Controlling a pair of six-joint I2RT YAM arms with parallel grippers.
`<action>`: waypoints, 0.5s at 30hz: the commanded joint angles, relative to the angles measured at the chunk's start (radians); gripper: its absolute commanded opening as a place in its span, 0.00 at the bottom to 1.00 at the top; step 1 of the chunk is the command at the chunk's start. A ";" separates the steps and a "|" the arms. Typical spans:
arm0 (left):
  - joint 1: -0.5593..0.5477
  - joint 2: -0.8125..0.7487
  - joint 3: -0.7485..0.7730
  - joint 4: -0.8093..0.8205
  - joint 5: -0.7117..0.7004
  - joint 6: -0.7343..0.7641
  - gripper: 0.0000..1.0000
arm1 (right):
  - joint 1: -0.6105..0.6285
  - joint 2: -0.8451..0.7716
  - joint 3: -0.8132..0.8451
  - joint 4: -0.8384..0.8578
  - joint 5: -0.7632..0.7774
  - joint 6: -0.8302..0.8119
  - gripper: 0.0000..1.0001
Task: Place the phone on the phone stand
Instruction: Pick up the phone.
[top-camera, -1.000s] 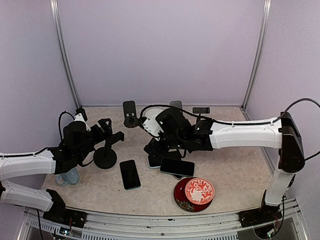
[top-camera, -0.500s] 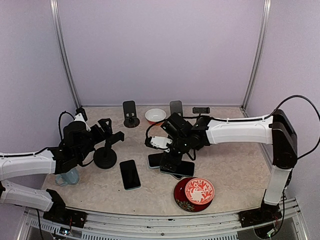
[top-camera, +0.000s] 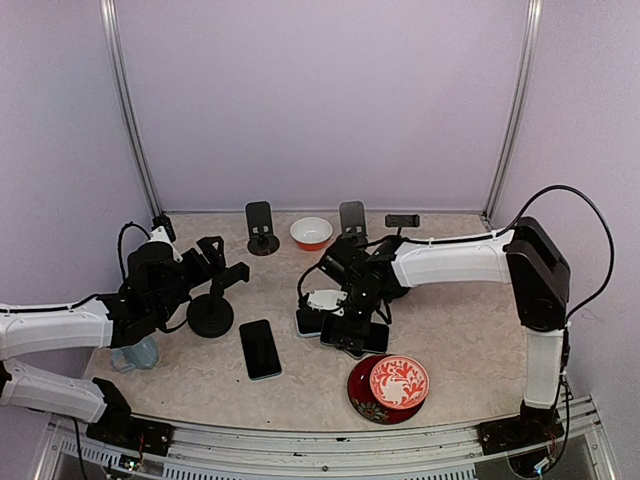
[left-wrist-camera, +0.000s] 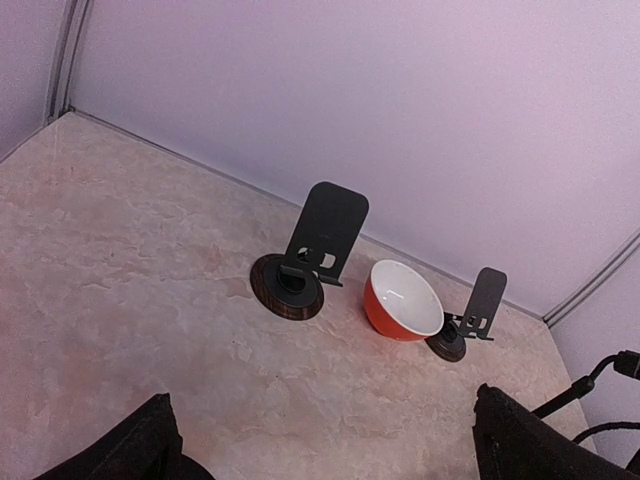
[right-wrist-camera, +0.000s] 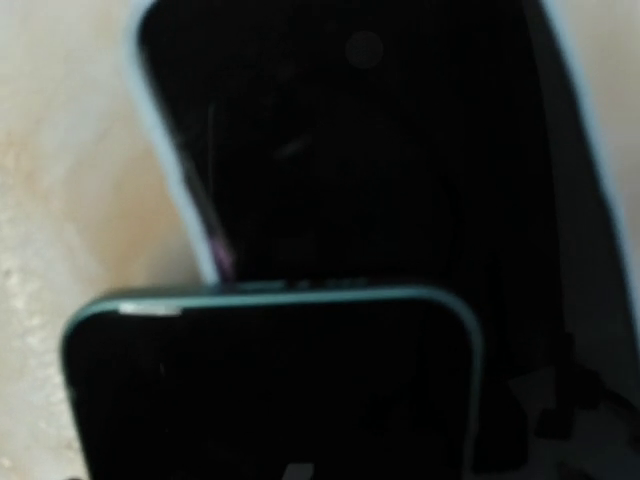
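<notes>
The right arm reaches across the middle of the bench (top-camera: 460, 330), and its hand (top-camera: 345, 308) hangs low over a small pile of phones (top-camera: 358, 336) lying flat there. From above, the arm hides the fingers. They are spread wide, and no phone is seen between them. The right wrist view is filled by two of these phones, blurred and very close: a teal-rimmed phone (right-wrist-camera: 270, 385) lies in the lower part of the picture and overlaps a pale-rimmed phone (right-wrist-camera: 340, 150) above it. Whether the hand touches either cannot be told.

A single phone (top-camera: 260, 349) lies face up, apart from the pile, to its left. Just behind it stands a black stand with a round base (top-camera: 210, 316), with no phone on it.

The left hand (top-camera: 225, 262) hovers over that stand, spread wide and holding nothing; its dark fingers (left-wrist-camera: 150, 445) show only at the lower corners of the left wrist view.

Along the back wall a phone stand (top-camera: 259, 228) stands to the left of an orange bowl (top-camera: 311, 232) with a white inside, and a second phone stand (top-camera: 351, 217) stands to the bowl's right. Neither carries a phone.

A red patterned dish (top-camera: 399, 382) rests on a dark red plate (top-camera: 366, 400) at the near edge, just in front of the pile.
</notes>
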 joint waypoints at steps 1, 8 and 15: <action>-0.001 0.065 -0.065 -0.285 -0.009 0.092 0.99 | -0.006 0.051 0.045 -0.047 0.014 -0.017 1.00; -0.001 0.059 -0.065 -0.288 -0.007 0.091 0.99 | -0.007 0.102 0.083 -0.078 -0.008 -0.024 0.98; -0.001 0.056 -0.066 -0.290 -0.007 0.092 0.99 | -0.007 0.132 0.121 -0.100 -0.041 -0.027 0.77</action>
